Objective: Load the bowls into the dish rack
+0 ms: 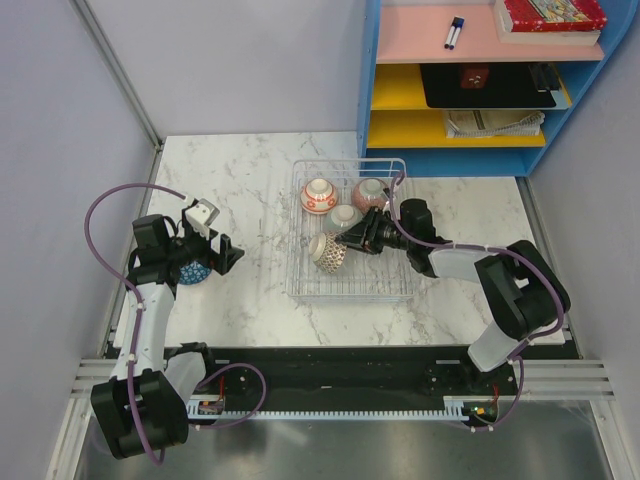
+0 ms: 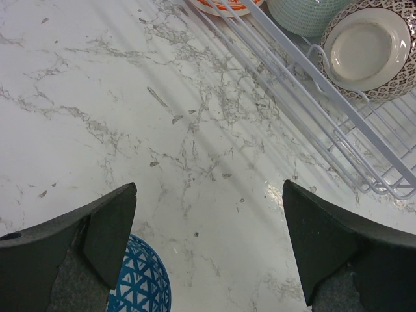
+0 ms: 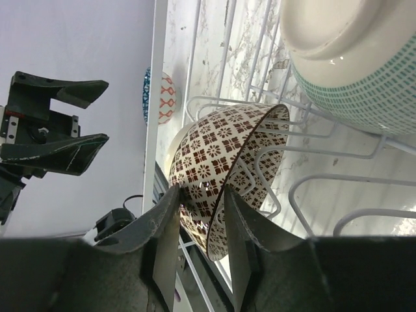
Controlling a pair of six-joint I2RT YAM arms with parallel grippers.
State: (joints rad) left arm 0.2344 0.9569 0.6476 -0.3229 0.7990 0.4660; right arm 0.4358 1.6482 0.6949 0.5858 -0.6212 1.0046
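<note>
The bowls are split between two places. Four sit in the dish rack (image 1: 350,296) and one is out on the marble table (image 1: 250,190).

In the rack, the brown-patterned bowl (image 3: 221,162) leans on its side against the wire dividers. The right fingers (image 3: 201,227) stand astride its rim, one finger outside the wall and one on the inner side. They are parted and loose rather than clamped, and a strip of patterned wall shows in the gap between them.

Just beyond these fingertips and to one side, the pale green bowl (image 3: 351,58) rests upside down with its foot ring showing. Seen from the top, a red-and-white bowl (image 1: 319,195) and a reddish bowl (image 1: 369,193) sit farther into the rack, past the green one. Both are well clear of the fingers.

The left fingers (image 2: 208,240) are spread as wide as they go and hold nothing. They hang over bare table with the rack's near rail ahead of them. The blue lattice bowl (image 2: 140,279) lies on the table just under and behind one of these fingers. It sits outside the gap between them, and whether it touches that finger cannot be told.
</note>
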